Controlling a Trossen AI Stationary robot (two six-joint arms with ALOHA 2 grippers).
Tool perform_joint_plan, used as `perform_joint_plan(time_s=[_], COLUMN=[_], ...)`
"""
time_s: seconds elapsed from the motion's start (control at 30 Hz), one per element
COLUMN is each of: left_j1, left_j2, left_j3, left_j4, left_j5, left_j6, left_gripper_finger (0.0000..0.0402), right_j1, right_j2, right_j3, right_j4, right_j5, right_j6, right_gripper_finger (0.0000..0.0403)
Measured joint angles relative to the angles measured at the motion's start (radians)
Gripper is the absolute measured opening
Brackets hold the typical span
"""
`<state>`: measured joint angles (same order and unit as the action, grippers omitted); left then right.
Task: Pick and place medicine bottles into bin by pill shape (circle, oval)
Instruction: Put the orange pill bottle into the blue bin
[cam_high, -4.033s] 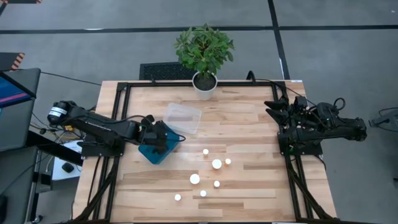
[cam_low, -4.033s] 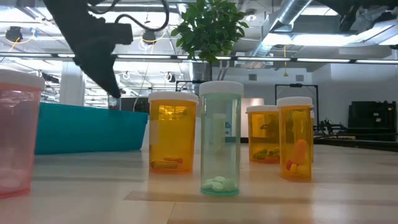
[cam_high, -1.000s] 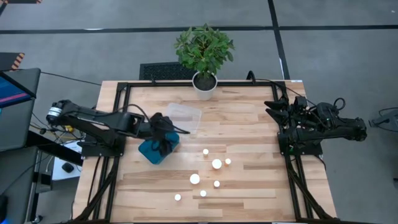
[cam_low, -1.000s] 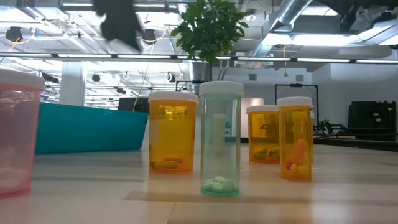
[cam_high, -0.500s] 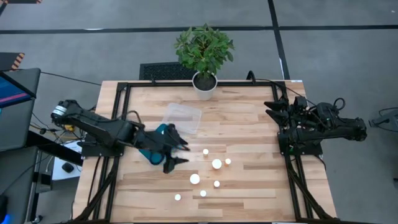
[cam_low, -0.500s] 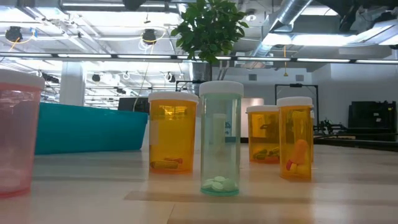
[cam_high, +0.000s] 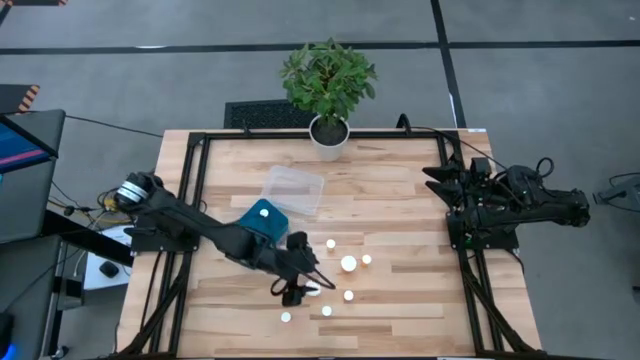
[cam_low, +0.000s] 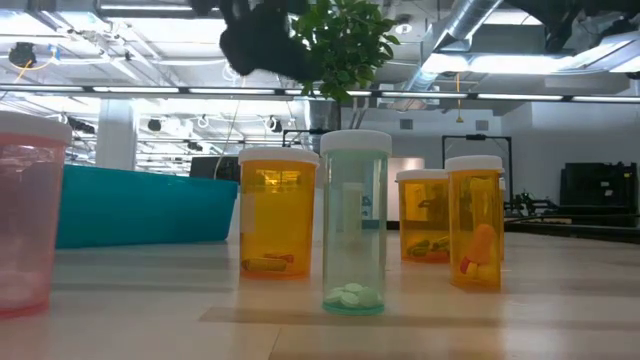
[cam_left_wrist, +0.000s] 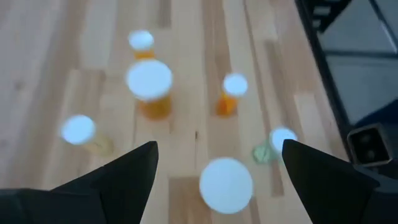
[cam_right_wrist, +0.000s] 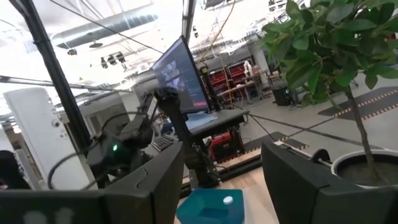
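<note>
My left gripper (cam_high: 298, 283) hangs over the cluster of medicine bottles (cam_high: 348, 264) at the middle of the wooden surface (cam_high: 420, 300), its jaws spread wide apart with nothing between them. In the left wrist view, the two dark fingers (cam_left_wrist: 124, 180) frame a wide white-capped bottle (cam_left_wrist: 226, 185) directly between them, and the other caps lie farther off on the boards. From above, seven white caps stand loose on the surface, two of them wider than the rest.

One more white-capped bottle (cam_high: 265, 213) sits inside the teal bin (cam_high: 262, 222), which stands just beside the clear bin (cam_high: 293, 189) toward the left of the surface. The right wrist view also catches the teal bin (cam_right_wrist: 211, 207) with that cap in it.

From the low view, a pink-tinted bottle (cam_low: 28, 215) stands at the near left, then an orange bottle (cam_low: 277, 214) with capsule-shaped pills at its bottom, a clear greenish bottle (cam_low: 354, 222) holding pale tablets, and two more orange bottles (cam_low: 474, 222) to the right. No writing can be read on any of them.

My right gripper (cam_high: 440, 180) rests at the right edge of the surface, well apart from the bottles, its jaws parted and holding nothing. A potted plant (cam_high: 328, 85) stands at the far edge.
</note>
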<state>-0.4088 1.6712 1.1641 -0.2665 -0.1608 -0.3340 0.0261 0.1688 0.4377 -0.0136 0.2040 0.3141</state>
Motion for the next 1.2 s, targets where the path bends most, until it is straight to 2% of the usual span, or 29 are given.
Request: perform_joint_plan(time_s=[0.4,0.63,0.83,1.2], left_j1=[-0.051,-0.045,-0.043,-0.041], left_j2=[0.094,0.1,0.121,0.176], left_j3=[0.002,-0.003,-0.005,0.001], left_j4=[0.064,0.033,0.034,0.065], left_j5=[0.016,-0.054,-0.011,-0.002], left_j6=[0.091,0.116,0.14,0.138], left_gripper_finger=[0.0336,0.0336,0.0336,0.0336], right_j1=[0.0,0.0,0.0,0.0], right_j2=[0.0,-0.002,-0.002,-0.002], right_j3=[0.0,0.0,0.0,0.0], right_j4=[-0.028,-0.038,-0.039,-0.038], right_j5=[0.0,0.0,0.0,0.0], right_j6=[0.0,0.002,0.002,0.001], right_gripper_finger=[0.0224,0.0224,0.0224,0.0224])
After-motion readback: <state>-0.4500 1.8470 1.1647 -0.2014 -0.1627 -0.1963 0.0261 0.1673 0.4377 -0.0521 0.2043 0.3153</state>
